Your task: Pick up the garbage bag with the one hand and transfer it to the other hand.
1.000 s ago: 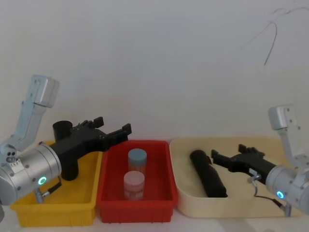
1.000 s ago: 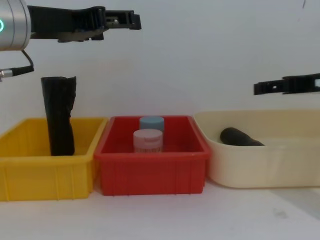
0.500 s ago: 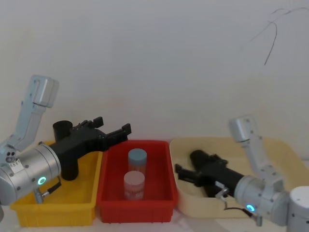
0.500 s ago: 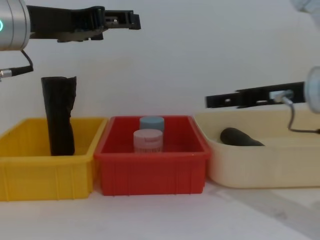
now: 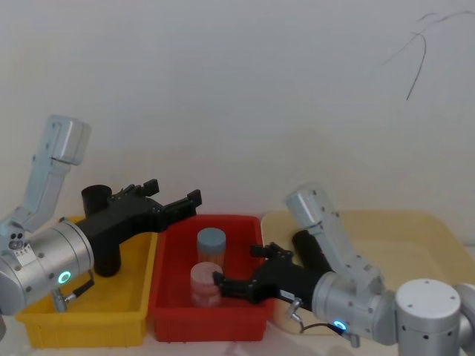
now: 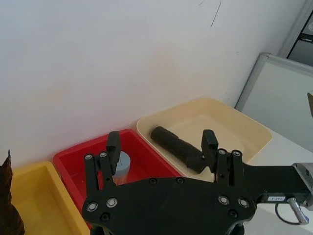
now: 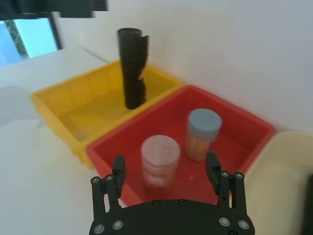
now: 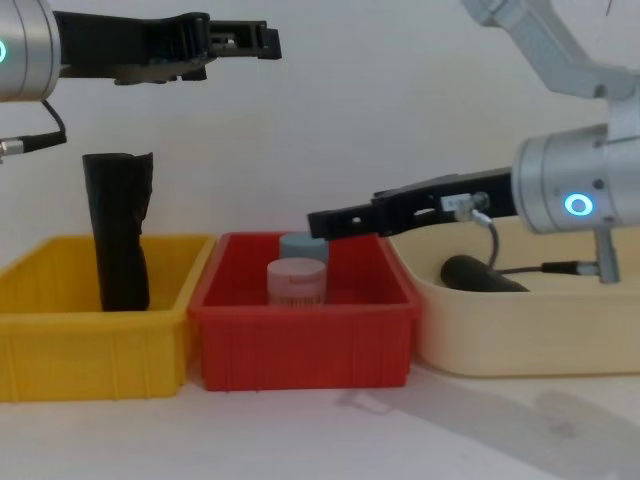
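Note:
The garbage bag [image 5: 302, 244] is a black roll with a ragged top standing in the yellow bin, partly behind my left arm; it also shows in the chest view [image 8: 482, 276] and in the left wrist view [image 6: 177, 146]. My right gripper [image 5: 237, 265], on the blue-ringed wrist, is open and empty above the red bin [image 5: 208, 323] and its jars [image 7: 165, 165], to the right of the bag. My left gripper [image 5: 194, 201], on the green-ringed wrist, is held high and open [image 8: 266, 40] over the edge between the yellow and red bins, with nothing in it.
Another black thing lies in the cream bin. A blue-lidded jar [image 5: 211, 243] and a pink-lidded jar [image 8: 297, 281] stand in the red bin. The three bins sit side by side against a white wall.
My right arm has swung left, from above the cream bin to above the red bin. The left arm has stayed where it was.

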